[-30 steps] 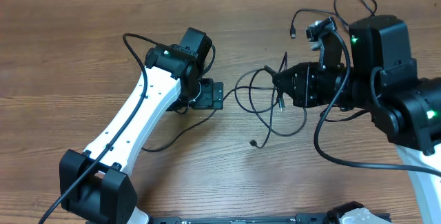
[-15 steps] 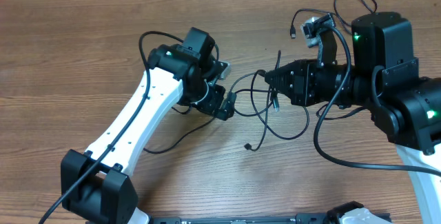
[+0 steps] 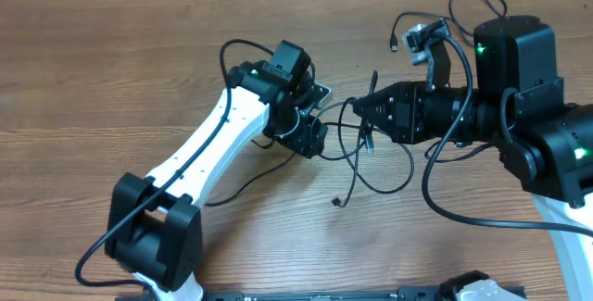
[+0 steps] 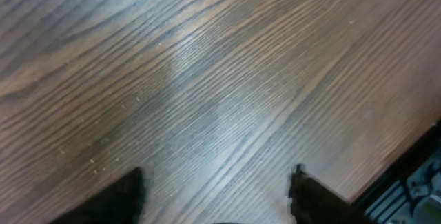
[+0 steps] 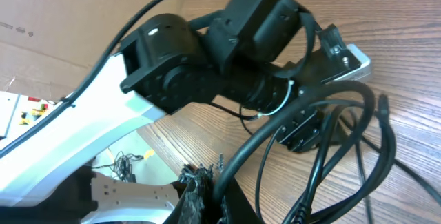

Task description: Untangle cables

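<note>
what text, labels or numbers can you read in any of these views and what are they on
No text is readable in any view.
Cardboard behind the arm: faint print, too blurred to read.
White panel at the left edge: small red and yellow marks, too small to read.

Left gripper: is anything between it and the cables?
Nothing visible. The left gripper sits open right beside the cables, one running between its fingers; the right gripper grips the tangle from the opposite side.
</note>
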`<state>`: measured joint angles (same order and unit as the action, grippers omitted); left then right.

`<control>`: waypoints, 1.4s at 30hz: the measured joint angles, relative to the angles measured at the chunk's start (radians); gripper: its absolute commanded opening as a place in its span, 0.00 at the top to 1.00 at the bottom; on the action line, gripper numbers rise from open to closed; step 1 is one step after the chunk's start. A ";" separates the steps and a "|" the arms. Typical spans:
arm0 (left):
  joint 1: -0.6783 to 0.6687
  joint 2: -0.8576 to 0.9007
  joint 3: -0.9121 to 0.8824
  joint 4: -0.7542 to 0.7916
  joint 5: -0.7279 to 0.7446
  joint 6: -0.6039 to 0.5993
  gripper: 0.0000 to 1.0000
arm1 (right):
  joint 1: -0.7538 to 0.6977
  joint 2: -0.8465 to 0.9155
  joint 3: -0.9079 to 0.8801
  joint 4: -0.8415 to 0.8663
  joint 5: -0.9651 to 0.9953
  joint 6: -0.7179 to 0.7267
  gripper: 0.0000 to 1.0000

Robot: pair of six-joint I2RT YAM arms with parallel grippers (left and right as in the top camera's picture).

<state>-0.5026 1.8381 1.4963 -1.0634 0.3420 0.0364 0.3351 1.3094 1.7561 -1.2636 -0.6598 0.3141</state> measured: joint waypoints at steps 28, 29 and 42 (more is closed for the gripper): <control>0.279 0.012 0.163 -0.288 -0.047 -0.149 0.96 | -0.154 0.041 0.000 -0.107 0.327 0.100 0.96; 0.294 0.012 0.174 -0.294 -0.048 -0.156 0.96 | -0.165 0.046 0.000 -0.115 0.344 0.100 0.96; 0.375 0.008 0.193 -0.414 -0.308 -0.407 0.96 | -0.209 0.147 0.000 -0.208 0.637 0.190 0.96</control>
<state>-0.1280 1.8458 1.6897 -1.4773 0.0341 -0.3710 0.1261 1.4567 1.7561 -1.4719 -0.0223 0.5041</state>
